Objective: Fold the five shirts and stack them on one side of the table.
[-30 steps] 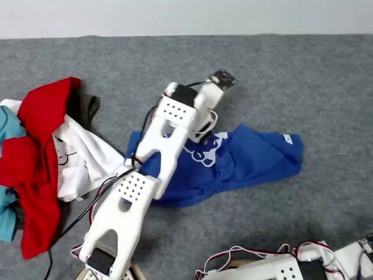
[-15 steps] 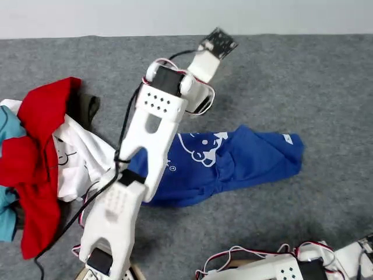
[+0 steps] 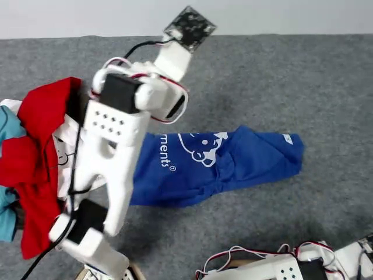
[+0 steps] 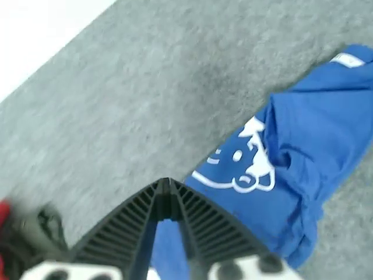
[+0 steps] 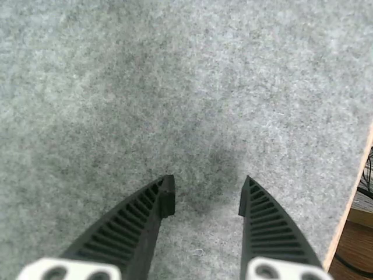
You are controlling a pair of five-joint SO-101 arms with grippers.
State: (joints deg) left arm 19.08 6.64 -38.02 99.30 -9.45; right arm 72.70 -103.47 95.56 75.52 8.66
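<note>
A blue shirt point(image 3: 233, 158) with white print lies crumpled across the middle of the grey table, its left part spread flatter. The shirt point(image 4: 303, 169) also lies below and beyond my left gripper point(image 4: 166, 185), which is shut, holds nothing and hangs high above the table. The left arm point(image 3: 116, 146) rises large at the left of the shirt. A pile of shirts sits at the left edge: red point(image 3: 35, 151), white point(image 3: 81, 157), teal point(image 3: 6, 125) and a dark one point(image 3: 87, 108). My right gripper point(image 5: 207, 197) is open over bare grey felt.
The grey felt point(image 3: 291, 81) covers the table to the back wall. The right arm point(image 3: 280, 267) rests folded at the front edge. A wooden table edge point(image 5: 356, 192) runs close beside the right gripper.
The left arm has lifted and swung back to the left, off the blue shirt, uncovering its printed left part. The shirt stays on the table. The right arm has not moved.
</note>
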